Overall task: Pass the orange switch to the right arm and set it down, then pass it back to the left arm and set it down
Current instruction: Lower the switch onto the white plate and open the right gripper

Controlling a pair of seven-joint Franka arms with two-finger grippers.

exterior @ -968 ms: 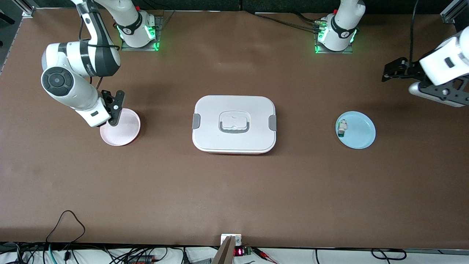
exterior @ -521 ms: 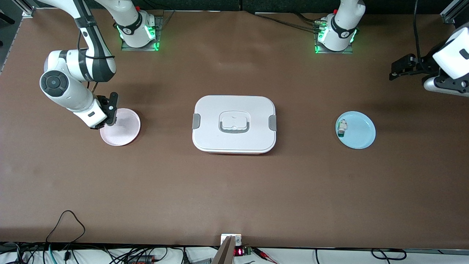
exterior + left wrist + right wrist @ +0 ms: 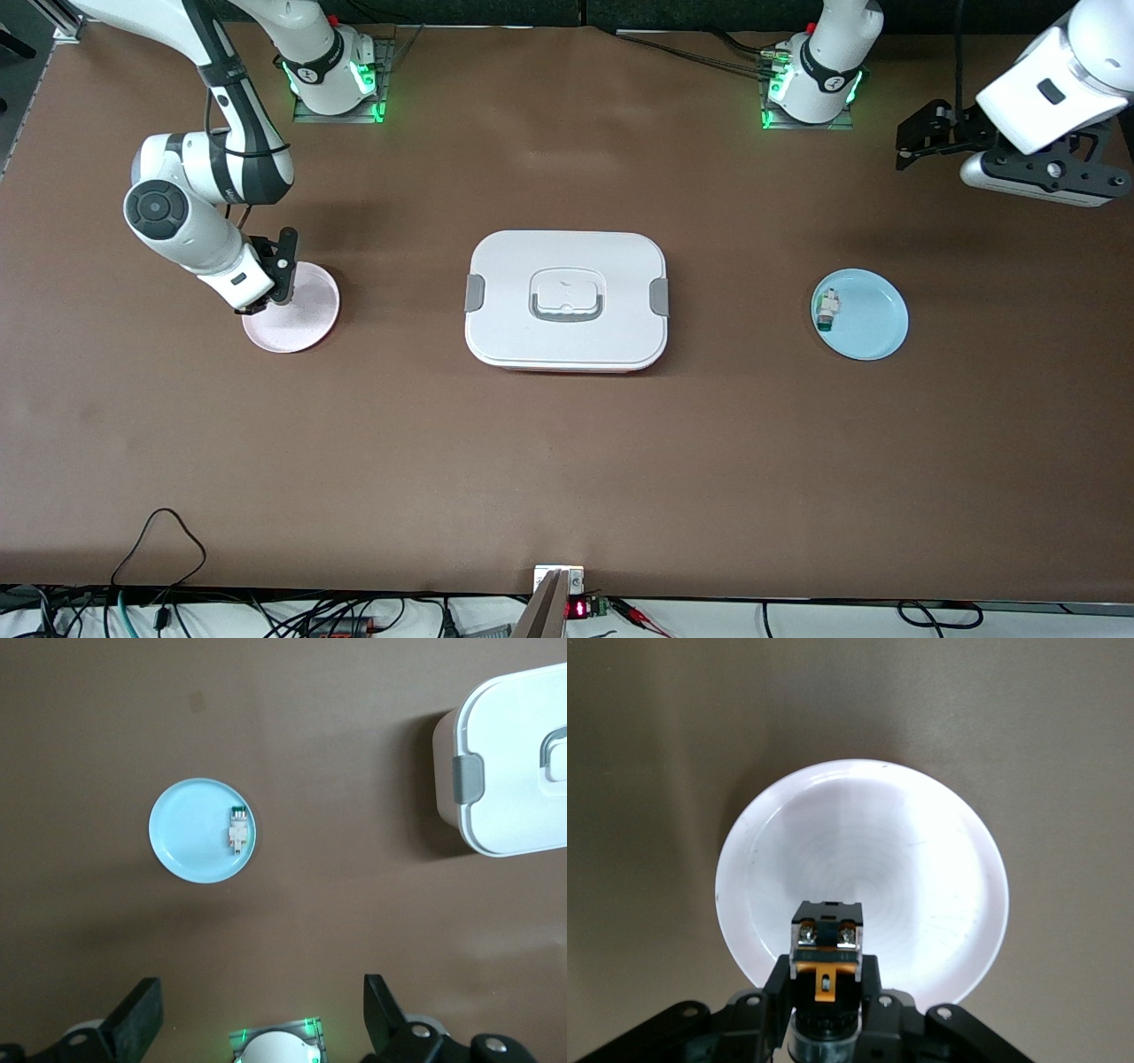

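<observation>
The orange switch (image 3: 825, 943), a small black block with an orange tab and silver screws, sits clamped between the fingers of my right gripper (image 3: 826, 970). That gripper (image 3: 270, 297) hangs low over the edge of the pink plate (image 3: 306, 310), which shows as a white disc (image 3: 921, 859) in the right wrist view. The white box (image 3: 567, 301) lies in the middle of the table. My left gripper (image 3: 904, 146) hangs open and empty high over the left arm's end of the table, its black fingers (image 3: 137, 1014) spread wide.
A light blue plate (image 3: 873, 319) lies toward the left arm's end and carries a small white part with a green tip (image 3: 827, 310). Both show in the left wrist view, plate (image 3: 190, 833) and part (image 3: 237, 827), with the box's corner (image 3: 505, 771).
My right gripper has shifted slightly over the pink plate's edge with the switch still in it. The left arm has swung, carrying its open gripper toward the bases.
</observation>
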